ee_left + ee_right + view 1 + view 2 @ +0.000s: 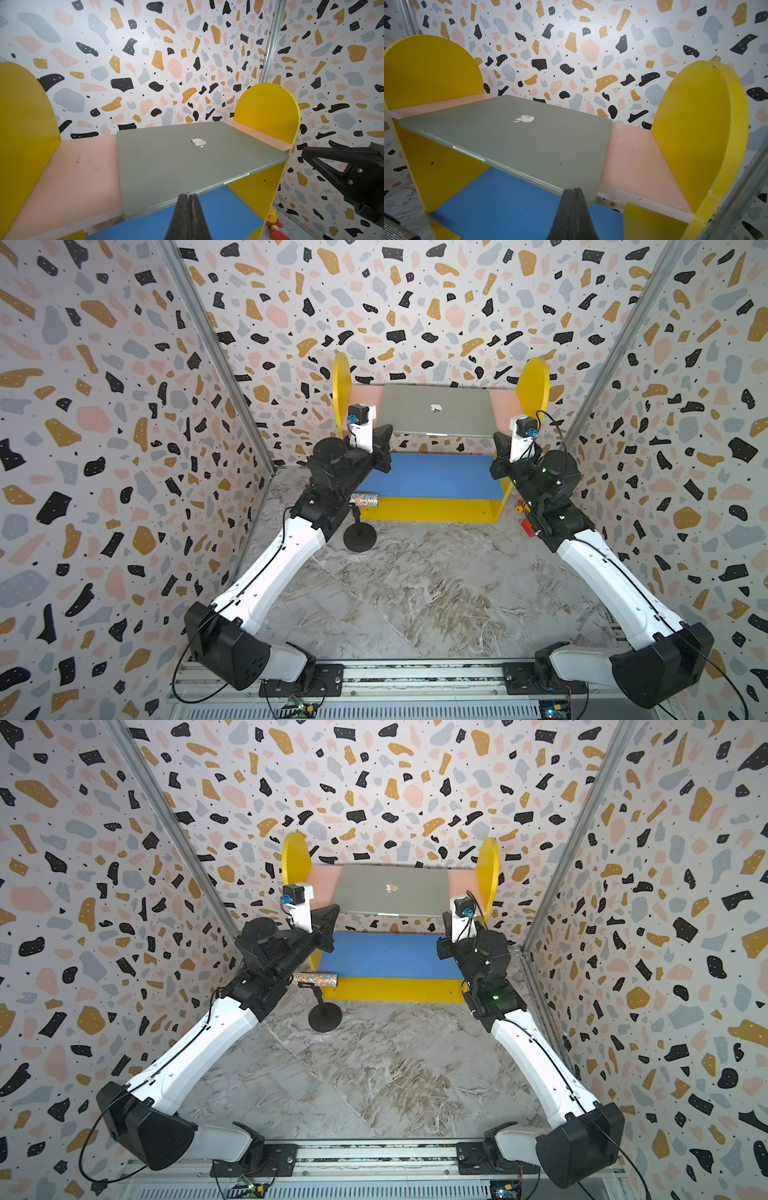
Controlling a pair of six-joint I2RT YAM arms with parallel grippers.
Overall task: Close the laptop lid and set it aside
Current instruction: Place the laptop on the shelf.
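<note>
currently the main risk is a fall. the laptop (pixel 436 410) lies flat on the pink board (pixel 365 396) of the shelf, lid (pixel 187 158) down and logo up. its front edge overhangs the board, w/ only the blue board (pixel 428 477) below. both wrist views show this overhang. a downward press on the overhanging edge, or a pull toward the robot, could tip or slide it off. this is an estimate only, since the share of the base resting on the board is not visible.

risk 2: a fingertip catches the seam under the lid and lifts it open. cause: an upward nudge at the front edge.

risk 3: side contact. the yellow side panels (pixel 695 128) flank the board, so a wide sideways move by either arm could strike one.

pincer state: left pincer (pixel 188 199) has its fingers pressed together, nothing between them. right pincer (pixel 572 194) same, empty.

position: each tip sits at the laptop's front edge, left pincer near the front left corner, right pincer near the front right corner. touching or just short of the edge: cannot tell. in both top views the laptop lies between the two pincers, approx. centred on the board.
</note>
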